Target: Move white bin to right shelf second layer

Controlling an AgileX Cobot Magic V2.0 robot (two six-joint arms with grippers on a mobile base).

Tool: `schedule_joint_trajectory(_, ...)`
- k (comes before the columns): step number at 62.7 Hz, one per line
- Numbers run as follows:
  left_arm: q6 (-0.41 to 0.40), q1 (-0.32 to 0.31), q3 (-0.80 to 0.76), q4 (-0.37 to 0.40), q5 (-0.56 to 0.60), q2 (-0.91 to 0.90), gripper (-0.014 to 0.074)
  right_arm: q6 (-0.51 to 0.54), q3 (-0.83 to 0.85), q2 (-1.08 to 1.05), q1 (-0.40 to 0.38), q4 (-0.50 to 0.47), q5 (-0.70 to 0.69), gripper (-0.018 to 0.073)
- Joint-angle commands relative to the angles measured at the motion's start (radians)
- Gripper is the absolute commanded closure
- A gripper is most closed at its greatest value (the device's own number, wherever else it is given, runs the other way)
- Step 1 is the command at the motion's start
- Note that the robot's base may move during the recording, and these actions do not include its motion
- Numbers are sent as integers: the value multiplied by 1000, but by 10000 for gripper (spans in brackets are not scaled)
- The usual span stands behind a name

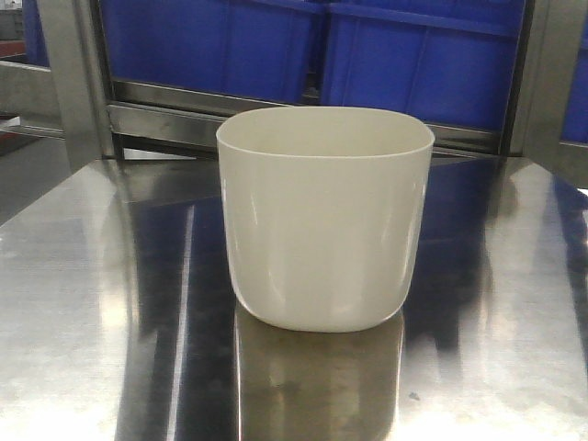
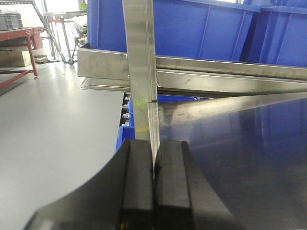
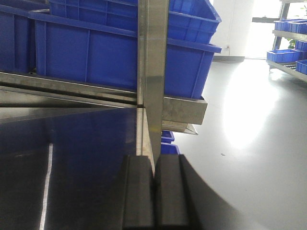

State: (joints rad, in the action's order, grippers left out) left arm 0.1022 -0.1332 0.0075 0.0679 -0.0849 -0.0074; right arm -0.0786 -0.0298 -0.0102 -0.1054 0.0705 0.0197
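At the two side edges of the steel counter (image 1: 73, 303), the left tool (image 2: 153, 168) and right tool (image 3: 154, 165) each have their fingers pressed together, holding nothing. One white bin (image 1: 324, 220) stands upright mid-counter, untouched. Directly behind it, a steel rack (image 1: 175, 115) carries two blue crates (image 1: 211, 41). An upright post (image 2: 139, 72) stands ahead of each tool.

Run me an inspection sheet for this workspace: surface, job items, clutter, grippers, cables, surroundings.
Surface: steel table, shiny, with mirror-like reflections.
Job's things: white bin upright on the table, visible inside empty; target shelf level cannot be told.
Clutter: nothing seen.
Grippers: left gripper and right gripper both shut, holding nothing; the bin shows in neither wrist view.
Cables: nothing seen.
Surroundings: blue crates on a steel rack behind the table; grey floor.
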Motion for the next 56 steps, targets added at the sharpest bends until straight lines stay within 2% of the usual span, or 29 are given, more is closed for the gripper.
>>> schedule_joint_trajectory(1,-3,-3,37,6,85,-14,512,7,17,-14,-4,-3,-89,511)
schedule_joint_trajectory(56,-3,-3,37,6,85,-14,512,7,17,-14,-4,-3,-99,511)
